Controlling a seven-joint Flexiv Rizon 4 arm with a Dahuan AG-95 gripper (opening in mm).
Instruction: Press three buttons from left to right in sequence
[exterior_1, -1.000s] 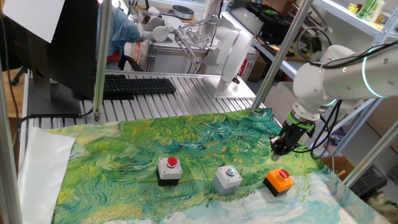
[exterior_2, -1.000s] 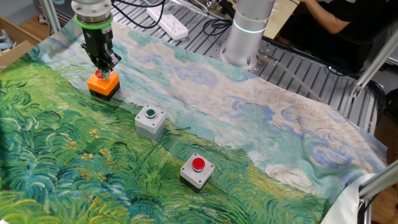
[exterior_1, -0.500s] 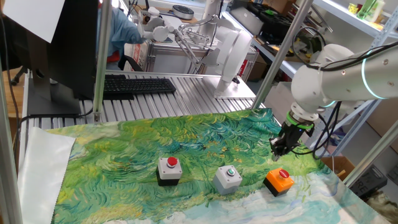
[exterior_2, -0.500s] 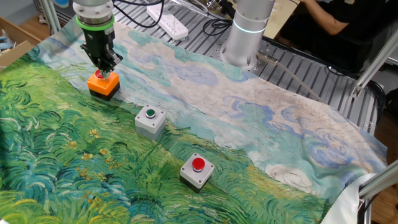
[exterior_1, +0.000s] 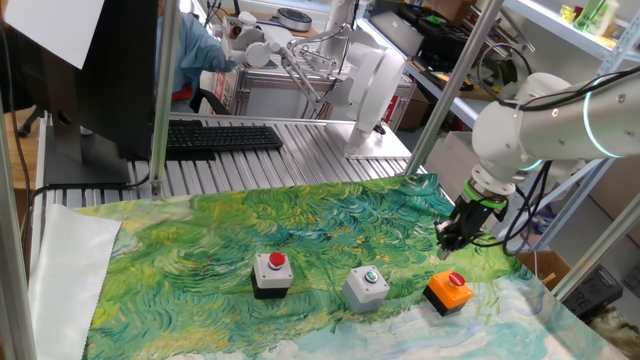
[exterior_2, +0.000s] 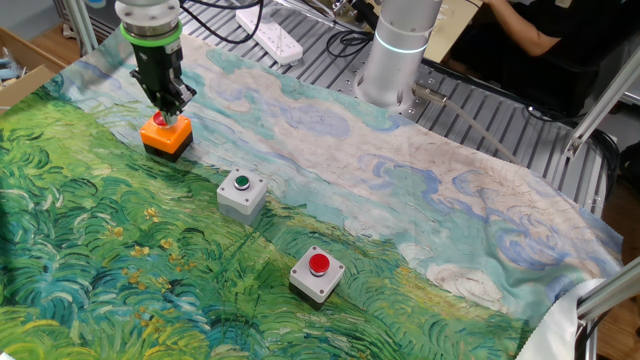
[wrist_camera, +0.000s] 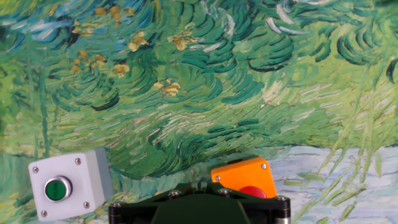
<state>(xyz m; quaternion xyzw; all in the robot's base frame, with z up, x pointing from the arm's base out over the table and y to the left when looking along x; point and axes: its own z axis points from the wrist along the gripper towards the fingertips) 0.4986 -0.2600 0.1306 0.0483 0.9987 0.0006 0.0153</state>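
Three button boxes sit in a row on the painted cloth (exterior_1: 300, 220). At the left in one fixed view is the black-and-white box with a red button (exterior_1: 272, 273) (exterior_2: 318, 274). In the middle is the grey box with a green button (exterior_1: 367, 286) (exterior_2: 241, 192) (wrist_camera: 67, 184). At the right is the orange box with a red button (exterior_1: 448, 291) (exterior_2: 166, 133) (wrist_camera: 244, 177). My gripper (exterior_1: 448, 241) (exterior_2: 168, 106) (wrist_camera: 194, 188) is shut and holds nothing. It hangs a little above the orange box, slightly behind its red button. The hand view shows only part of that button past the gripper body.
A black keyboard (exterior_1: 220, 137) and a monitor stand behind the cloth on the ribbed metal table. The arm's base (exterior_2: 400, 50) rises at the cloth's edge near a white power strip (exterior_2: 270, 35). Metal frame posts (exterior_1: 165, 95) stand around the table.
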